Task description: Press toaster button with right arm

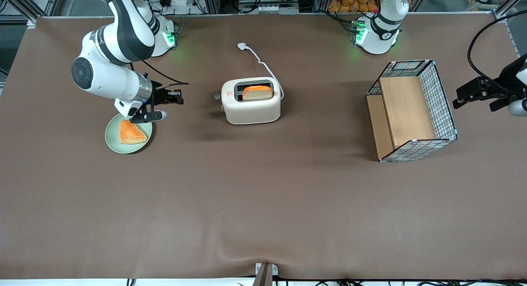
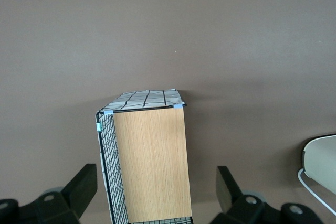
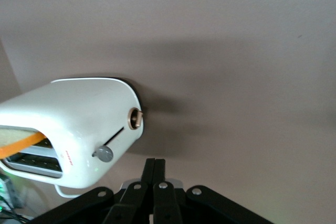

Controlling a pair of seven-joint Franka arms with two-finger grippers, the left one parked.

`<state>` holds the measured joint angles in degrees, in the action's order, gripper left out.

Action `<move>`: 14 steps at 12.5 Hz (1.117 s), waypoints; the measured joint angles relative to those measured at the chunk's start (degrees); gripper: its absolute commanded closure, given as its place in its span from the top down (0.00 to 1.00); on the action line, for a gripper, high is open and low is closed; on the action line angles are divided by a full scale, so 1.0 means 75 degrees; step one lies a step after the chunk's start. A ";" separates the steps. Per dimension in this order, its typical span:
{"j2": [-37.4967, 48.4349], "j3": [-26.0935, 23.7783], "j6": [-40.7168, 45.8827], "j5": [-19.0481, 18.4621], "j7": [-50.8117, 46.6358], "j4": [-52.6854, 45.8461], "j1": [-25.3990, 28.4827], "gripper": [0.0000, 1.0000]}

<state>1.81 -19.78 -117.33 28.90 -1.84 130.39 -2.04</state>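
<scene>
The cream-white toaster (image 1: pixel 251 107) stands mid-table with a slice of bread (image 1: pixel 257 92) in one slot; its white cord (image 1: pixel 259 61) runs toward the arm bases. The small grey button (image 1: pixel 217 96) sticks out of its narrow end facing the working arm. My right gripper (image 1: pixel 180 97) is shut and empty, pointing at that end with a gap of bare table between. In the right wrist view the shut gripper (image 3: pixel 155 162) is close to the button (image 3: pixel 105 153) on the toaster (image 3: pixel 79 124), apart from it. A brass-rimmed dial (image 3: pixel 136 117) sits near the slider slot.
A green plate (image 1: pixel 111 141) with a toast slice (image 1: pixel 131 133) lies under my wrist, nearer the front camera. A wire basket with wooden panels (image 1: pixel 411 109) stands toward the parked arm's end; it also shows in the left wrist view (image 2: pixel 149 161).
</scene>
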 measured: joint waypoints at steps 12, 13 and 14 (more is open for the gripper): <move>-0.0065 -0.1211 -0.1412 0.1152 -0.0081 0.0846 0.0197 0.00; -0.0129 -0.1256 -0.1582 0.1170 -0.0084 0.0906 0.0209 0.00; -0.0200 -0.1322 -0.1711 0.1194 -0.0102 0.0949 0.0216 0.00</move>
<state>0.31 -29.70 -130.16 37.85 -2.61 137.50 -0.42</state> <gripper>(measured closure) 0.991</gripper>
